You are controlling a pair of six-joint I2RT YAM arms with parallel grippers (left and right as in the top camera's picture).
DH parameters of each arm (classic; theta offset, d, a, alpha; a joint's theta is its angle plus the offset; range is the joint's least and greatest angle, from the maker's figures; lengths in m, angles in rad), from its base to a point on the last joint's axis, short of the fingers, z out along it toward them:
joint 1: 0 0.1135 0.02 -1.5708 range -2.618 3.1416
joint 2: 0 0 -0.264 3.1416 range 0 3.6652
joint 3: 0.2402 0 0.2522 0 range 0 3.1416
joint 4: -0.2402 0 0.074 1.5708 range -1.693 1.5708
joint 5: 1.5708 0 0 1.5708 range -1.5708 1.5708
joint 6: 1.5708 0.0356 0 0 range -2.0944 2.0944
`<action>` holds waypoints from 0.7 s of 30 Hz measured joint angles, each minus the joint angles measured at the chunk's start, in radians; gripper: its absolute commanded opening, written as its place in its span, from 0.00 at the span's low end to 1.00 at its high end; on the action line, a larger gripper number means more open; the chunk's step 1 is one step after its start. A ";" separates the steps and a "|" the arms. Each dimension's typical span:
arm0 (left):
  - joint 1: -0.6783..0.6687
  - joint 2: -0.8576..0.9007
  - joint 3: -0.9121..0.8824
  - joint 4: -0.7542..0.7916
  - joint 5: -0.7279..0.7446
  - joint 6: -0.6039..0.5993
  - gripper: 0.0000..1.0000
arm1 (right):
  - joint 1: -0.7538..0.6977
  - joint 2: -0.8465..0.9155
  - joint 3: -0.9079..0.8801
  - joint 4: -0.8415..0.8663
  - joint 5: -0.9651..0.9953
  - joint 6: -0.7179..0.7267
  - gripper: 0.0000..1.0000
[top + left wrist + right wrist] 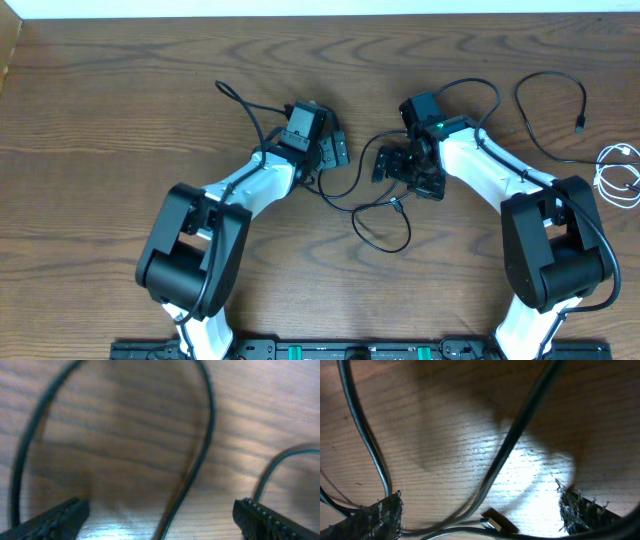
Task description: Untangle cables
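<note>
Wood table [120, 90], your left gripper [160, 520] and right gripper [480, 515] both spread wide. Black cables [520, 425] loop under them, white cable [612, 190] at three o'clock. Grab two strands by the plug [492, 522] and you'll tighten the tangle.

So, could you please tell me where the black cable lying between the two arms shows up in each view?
Overhead: the black cable loops at the centre of the frame.
Left wrist: it arches over the upper frame.
Right wrist: it runs diagonally from top right.
Shared landmark: the wood-grain table.
</note>
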 measured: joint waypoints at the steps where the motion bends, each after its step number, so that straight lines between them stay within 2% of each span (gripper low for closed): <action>1: 0.000 0.003 0.005 0.003 0.025 -0.005 0.98 | 0.000 0.000 0.000 -0.002 0.000 0.000 0.99; 6: 0.005 0.018 0.021 0.014 0.160 -0.008 0.98 | 0.000 0.000 0.000 -0.004 0.001 0.000 0.99; 11: 0.005 0.026 0.033 -0.016 0.374 -0.018 0.98 | 0.000 0.000 0.000 -0.014 0.003 -0.002 0.99; 15: 0.004 0.034 0.033 -0.036 0.509 -0.087 0.98 | 0.000 0.000 0.000 -0.021 0.004 -0.005 0.99; 21: 0.012 0.045 0.033 -0.045 0.603 -0.246 0.98 | -0.001 0.000 0.000 -0.034 0.014 -0.005 0.99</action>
